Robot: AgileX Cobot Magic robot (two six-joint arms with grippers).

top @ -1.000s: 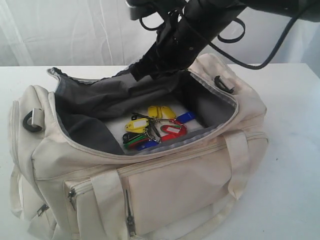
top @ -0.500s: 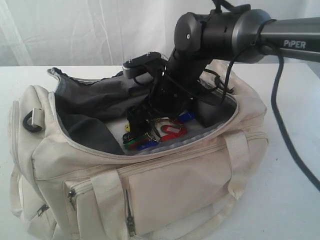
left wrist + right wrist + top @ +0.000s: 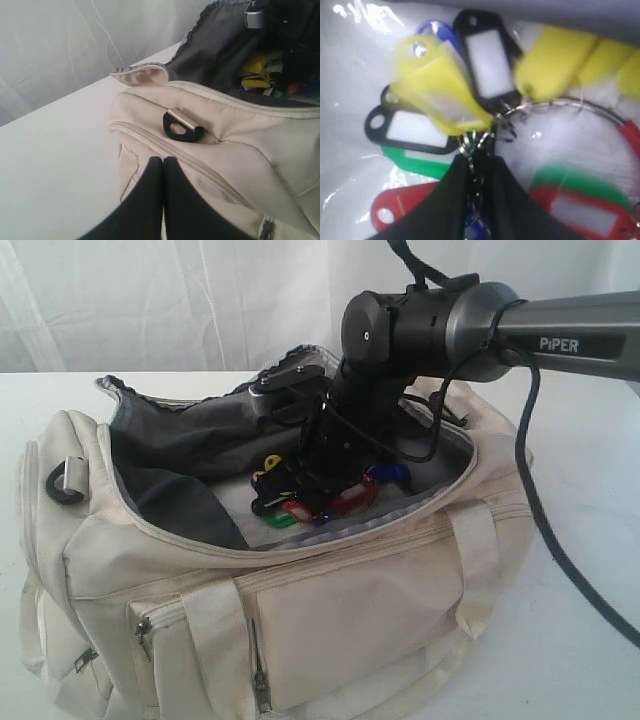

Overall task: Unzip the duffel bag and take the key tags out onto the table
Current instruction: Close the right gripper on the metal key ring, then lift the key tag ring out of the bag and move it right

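The cream duffel bag (image 3: 350, 610) lies unzipped on the white table (image 3: 590, 570), its grey lining showing. My right gripper (image 3: 318, 480) reaches down into the opening. In the right wrist view it (image 3: 479, 155) is shut on the metal rings of the key tags (image 3: 437, 92), with yellow, black, green, red and blue tags fanned around the fingertips. The key tags (image 3: 300, 510) are still inside the bag. My left gripper (image 3: 163, 161) is shut on nothing, just off the end of the bag (image 3: 240, 145) near a black strap ring (image 3: 180, 131).
The bag's unzipped flap (image 3: 190, 430) is folded back on the far side. Its webbing handles (image 3: 215, 640) hang over the front pocket. White table (image 3: 60, 150) spreads beyond the bag's end, with a white curtain (image 3: 150, 300) behind.
The right arm dropped from above the bag into the opening and its jaws closed on the key tag rings. The bunch has shifted and bunched up under the gripper. The left gripper stayed shut.
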